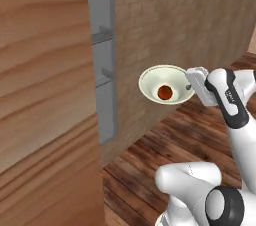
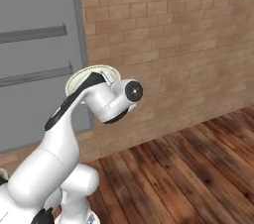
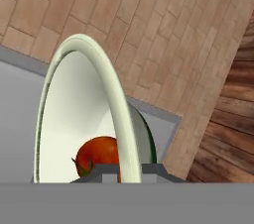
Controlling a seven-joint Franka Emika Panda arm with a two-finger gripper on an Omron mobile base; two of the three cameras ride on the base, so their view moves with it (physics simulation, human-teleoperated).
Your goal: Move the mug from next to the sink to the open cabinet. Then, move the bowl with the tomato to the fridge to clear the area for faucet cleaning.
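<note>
A tall grey fridge (image 1: 102,55) stands open beside a brick wall (image 2: 173,44), its shelf rails showing. In the air just in front of it, a wide cream bowl (image 1: 165,83) is carried by the white arm's claw (image 1: 192,86), which is pinched tight on the bowl's near rim. The bowl looks rigid, smooth and breakable. A small loose tomato (image 1: 165,92) sits at its bottom and would likely roll if tipped.

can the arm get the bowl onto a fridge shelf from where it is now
Probably yes. The gripper is shut on the rim of the bowl, tomato inside, held in the air beside the fridge, whose open front shows shelf rails with nothing between.
</note>
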